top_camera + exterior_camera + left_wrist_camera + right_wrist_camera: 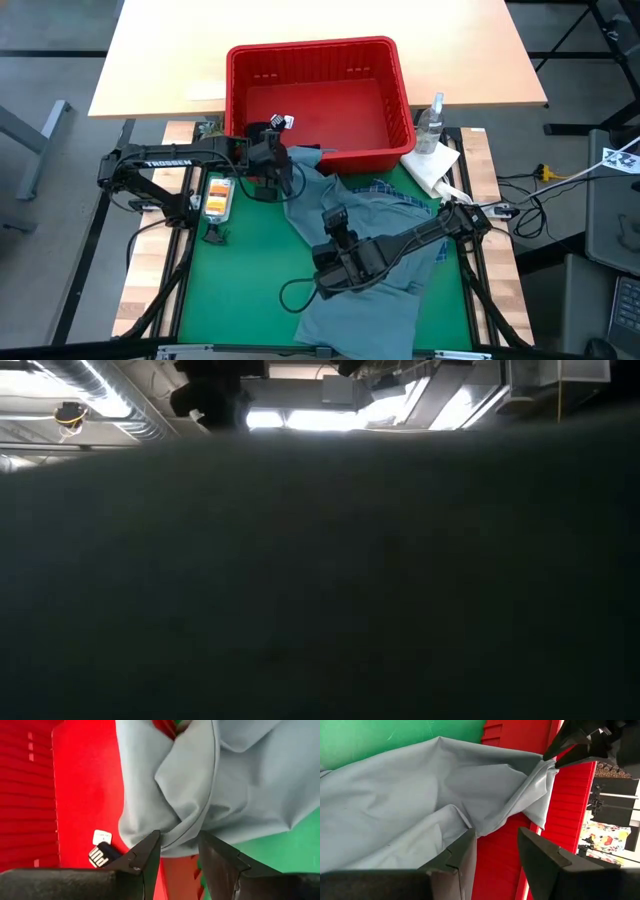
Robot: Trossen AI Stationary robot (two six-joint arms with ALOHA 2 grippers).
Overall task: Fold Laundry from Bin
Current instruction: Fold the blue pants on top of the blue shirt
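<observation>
A large grey-blue garment (370,300) lies spread over the green mat (250,260), its far end raised at the near wall of the red bin (310,48). A blue-white plaid shirt (400,195) shows from under it at the right. My left gripper (179,840) is at the bin's near left corner, shut on the garment's raised end. My right gripper (335,215) hovers over the middle of the garment, open. The bin's red wall (495,855) shows through its gap, and the garment's edge (462,822) passes just beside one fingertip. My left gripper pinches a bunched fold (177,832) at the garment's far end between its two fingers, several layers gathered together. The fingers slant down from the table's left. This end (544,764) is lifted and drawn taut. The rest slopes down onto the mat.
A clear spray bottle (432,122) and a white paper towel (432,165) stand at the bin's right. An orange-labelled packet (217,195) lies on the mat's left edge. A small white tag (101,837) lies in the bin. Dark cloth fills most of the low view.
</observation>
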